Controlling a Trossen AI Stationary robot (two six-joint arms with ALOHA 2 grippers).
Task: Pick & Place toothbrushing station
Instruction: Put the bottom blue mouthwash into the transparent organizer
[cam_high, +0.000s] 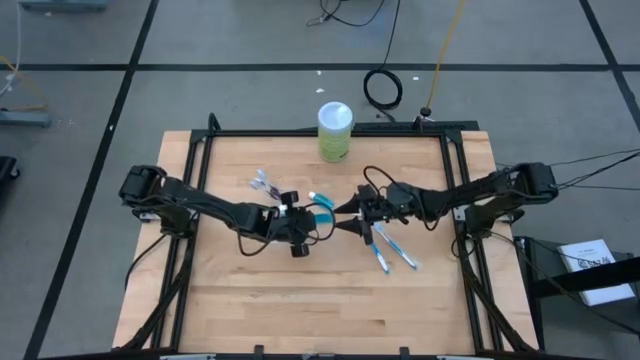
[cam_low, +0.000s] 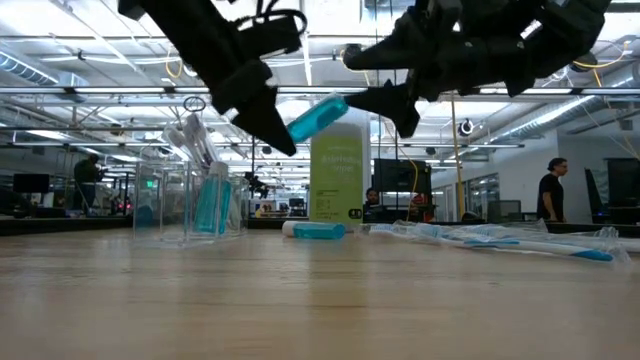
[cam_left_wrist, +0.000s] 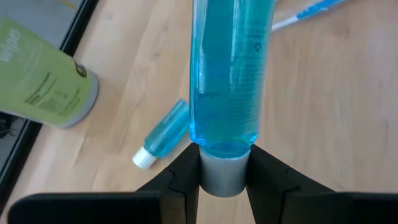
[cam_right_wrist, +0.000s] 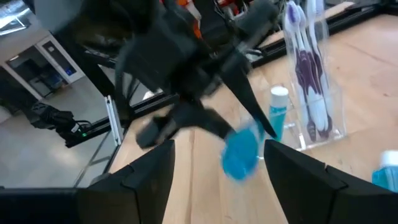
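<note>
My left gripper (cam_high: 308, 218) is at the middle of the table, shut on a teal tube (cam_left_wrist: 227, 74) that hangs in the air. My right gripper (cam_high: 345, 215) faces it from the table's right, open. Its fingers stand just short of the tube's free end (cam_right_wrist: 241, 152). A clear cup (cam_right_wrist: 311, 93) stands behind on the left and holds toothbrushes and a tube (cam_right_wrist: 280, 109). Another teal tube (cam_left_wrist: 163, 134) lies flat on the wood. Two toothbrushes (cam_high: 395, 250) lie under the right arm. My left gripper pinches the tube's pale cap end (cam_left_wrist: 224, 177) between its two fingers (cam_left_wrist: 183, 180). The fingers come from the table's left, slanting down. The tube sticks out past the fingertips in line with them, toward my right gripper, and is lifted clear of the table (cam_low: 318, 117).
A green canister (cam_high: 335, 130) with a white lid stands at the table's far edge. The black frame rails (cam_high: 200, 160) run along the left and right sides. Bare wood (cam_high: 300, 300) stretches across the near half. People stand in the room beyond the table.
</note>
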